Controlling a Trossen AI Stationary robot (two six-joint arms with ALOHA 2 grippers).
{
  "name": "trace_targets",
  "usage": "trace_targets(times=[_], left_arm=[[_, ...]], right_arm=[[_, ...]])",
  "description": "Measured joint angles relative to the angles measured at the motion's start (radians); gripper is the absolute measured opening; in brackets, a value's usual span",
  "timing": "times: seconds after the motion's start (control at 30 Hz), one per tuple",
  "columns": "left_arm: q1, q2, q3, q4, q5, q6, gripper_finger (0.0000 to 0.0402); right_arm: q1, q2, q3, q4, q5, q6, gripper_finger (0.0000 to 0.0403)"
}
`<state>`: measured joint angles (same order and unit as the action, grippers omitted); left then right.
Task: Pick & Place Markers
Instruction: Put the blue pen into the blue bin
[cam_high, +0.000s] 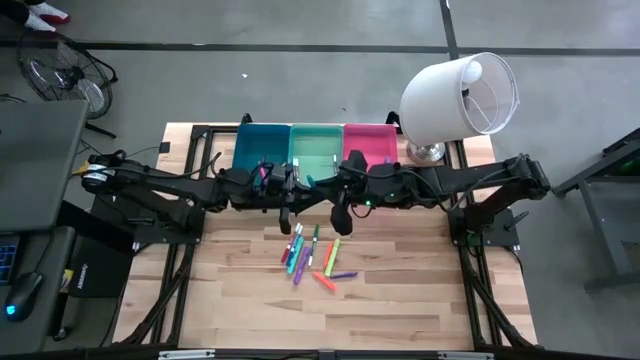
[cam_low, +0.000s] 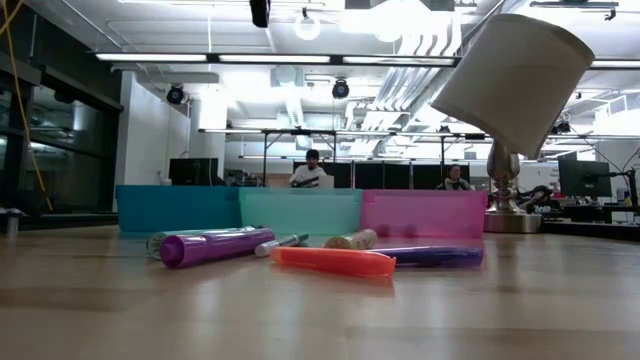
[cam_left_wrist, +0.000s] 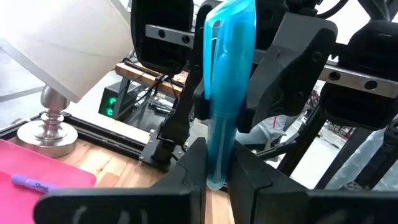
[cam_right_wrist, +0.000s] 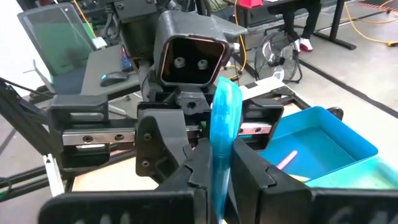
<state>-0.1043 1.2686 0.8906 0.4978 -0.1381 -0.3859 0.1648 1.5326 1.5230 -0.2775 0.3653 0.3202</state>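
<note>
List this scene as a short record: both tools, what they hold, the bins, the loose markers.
left tool: shut on the teal marker, above the table
right tool: shut on the same marker, facing the left tool
bins: blue bin, mint green bin, pink bin, side by side
in bins: pink marker in the blue bin; purple marker in the pink bin
loose markers: clustered on the table
lamp: beside the pink bin
</note>
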Motion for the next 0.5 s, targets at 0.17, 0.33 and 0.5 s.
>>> trace_targets(times=[0.17, 0.33, 0.5], left_arm=[[0.0, 0.0, 0.0, -0.002, 0.013, -0.003, 0.003], [0.0, 0.0, 0.0, 0.007, 0.008, -0.008, 0.003], [0.0, -0.001, 0.0, -0.004, -0.028, -0.007, 0.003]], right_arm=[[0.0, 0.0, 0.0, -0.008, -0.002, 0.013, 0.0046], [0.001, -0.018, 0.0, -0.02, 0.013, 0.016, 0.0101], [-0.004, -0.073, 0.0, -0.043, 0.045, 0.032, 0.0151]])
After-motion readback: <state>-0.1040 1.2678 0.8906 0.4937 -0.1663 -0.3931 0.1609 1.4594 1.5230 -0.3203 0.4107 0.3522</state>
